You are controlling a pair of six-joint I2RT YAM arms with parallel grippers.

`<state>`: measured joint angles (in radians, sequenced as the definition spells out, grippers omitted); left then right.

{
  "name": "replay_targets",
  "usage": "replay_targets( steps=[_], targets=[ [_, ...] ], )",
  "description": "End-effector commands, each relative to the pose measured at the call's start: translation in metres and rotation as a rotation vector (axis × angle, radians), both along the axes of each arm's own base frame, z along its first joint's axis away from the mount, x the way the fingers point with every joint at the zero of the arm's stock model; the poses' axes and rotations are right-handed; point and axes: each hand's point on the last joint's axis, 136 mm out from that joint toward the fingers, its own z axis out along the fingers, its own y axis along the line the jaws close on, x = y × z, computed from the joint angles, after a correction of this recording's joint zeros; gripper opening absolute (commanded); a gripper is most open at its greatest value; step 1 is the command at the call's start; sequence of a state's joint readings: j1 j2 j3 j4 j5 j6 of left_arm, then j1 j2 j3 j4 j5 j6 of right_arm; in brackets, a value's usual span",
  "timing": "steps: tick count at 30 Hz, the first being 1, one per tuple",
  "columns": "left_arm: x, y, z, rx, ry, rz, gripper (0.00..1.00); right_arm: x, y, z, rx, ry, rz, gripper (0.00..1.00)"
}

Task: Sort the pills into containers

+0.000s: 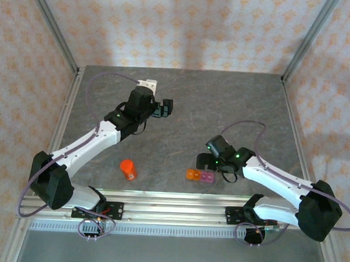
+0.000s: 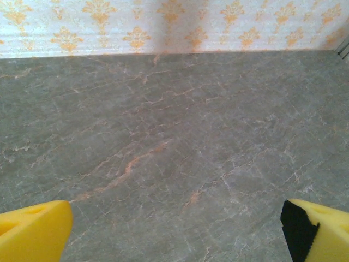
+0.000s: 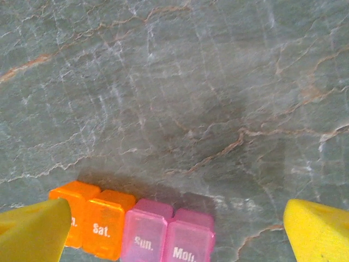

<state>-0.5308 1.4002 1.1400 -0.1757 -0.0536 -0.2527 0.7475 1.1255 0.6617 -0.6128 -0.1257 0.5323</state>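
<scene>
The containers (image 1: 199, 175) are a short strip of joined cells lying near the table's front edge. In the right wrist view the orange cells (image 3: 90, 217) and the pink cells (image 3: 169, 236) carry day labels and have their lids down. My right gripper (image 1: 205, 162) hovers just behind and above the strip, and its yellow fingertips stand wide open (image 3: 174, 221) with the strip low between them, untouched. My left gripper (image 1: 163, 109) is far back on the table, open (image 2: 174, 226) over bare stone. The pills are hidden.
An orange cylindrical bottle (image 1: 128, 169) stands left of the strip near the front edge. A small white bracket (image 1: 148, 83) sits at the back, part of the left gripper. Metal frame posts (image 1: 73, 68) and patterned walls bound the grey marbled table (image 1: 222, 104).
</scene>
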Motion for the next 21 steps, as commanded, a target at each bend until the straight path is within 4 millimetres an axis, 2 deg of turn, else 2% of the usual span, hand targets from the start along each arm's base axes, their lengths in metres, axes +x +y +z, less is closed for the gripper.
replay_targets(
  steps=[1,8,16,21],
  targets=[
    [0.004,-0.006,0.013,0.023,-0.028,0.0,1.0,-0.011,-0.003,-0.009,0.009,0.043,-0.055,1.0],
    [0.005,-0.014,0.011,0.034,-0.028,-0.018,1.0,-0.019,0.004,-0.02,0.051,0.08,-0.081,1.0],
    [0.006,-0.018,0.01,0.034,-0.03,-0.023,1.0,-0.025,0.026,-0.025,0.129,0.121,-0.083,1.0],
    [0.006,-0.022,0.008,0.037,-0.027,-0.03,1.0,-0.026,0.044,-0.02,0.171,0.118,-0.062,1.0]
  ],
)
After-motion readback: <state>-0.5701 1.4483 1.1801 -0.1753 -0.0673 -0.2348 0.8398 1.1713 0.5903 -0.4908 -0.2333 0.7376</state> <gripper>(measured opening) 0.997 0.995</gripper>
